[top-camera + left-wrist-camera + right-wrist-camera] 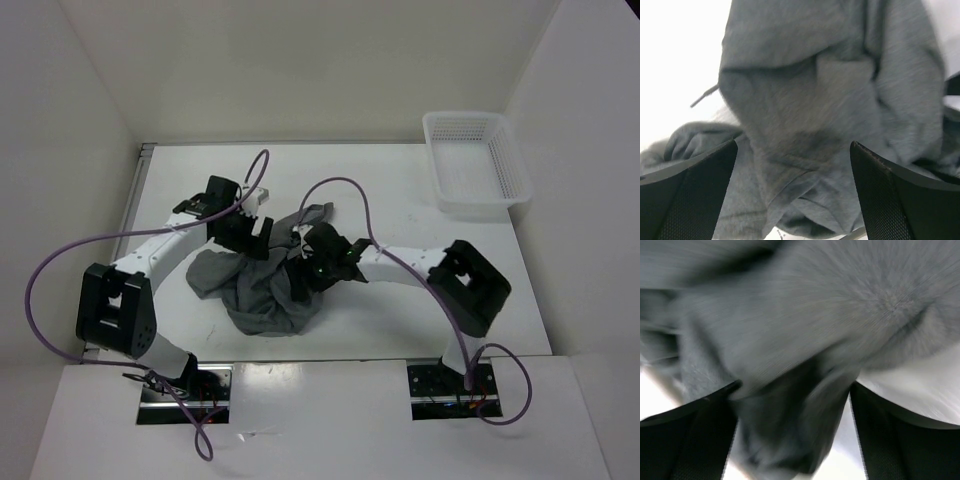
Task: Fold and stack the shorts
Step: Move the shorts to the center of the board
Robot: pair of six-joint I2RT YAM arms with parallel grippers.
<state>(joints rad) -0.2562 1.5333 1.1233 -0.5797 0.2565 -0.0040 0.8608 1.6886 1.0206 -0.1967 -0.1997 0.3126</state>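
The grey shorts [262,290] lie crumpled in a heap on the white table [390,310], between my two arms. My left gripper [262,238] is over the heap's far left part. In the left wrist view its fingers [695,195] stand wide apart with grey cloth [805,115] and a dark drawstring end [704,96] below them. My right gripper [302,272] is over the heap's right side. In the right wrist view its fingers [895,440] stand apart with a blurred fold of the shorts [790,430] between them; contact cannot be made out.
A white mesh basket [478,165] stands at the table's far right corner. White walls close in the back and both sides. Purple cables loop over both arms.
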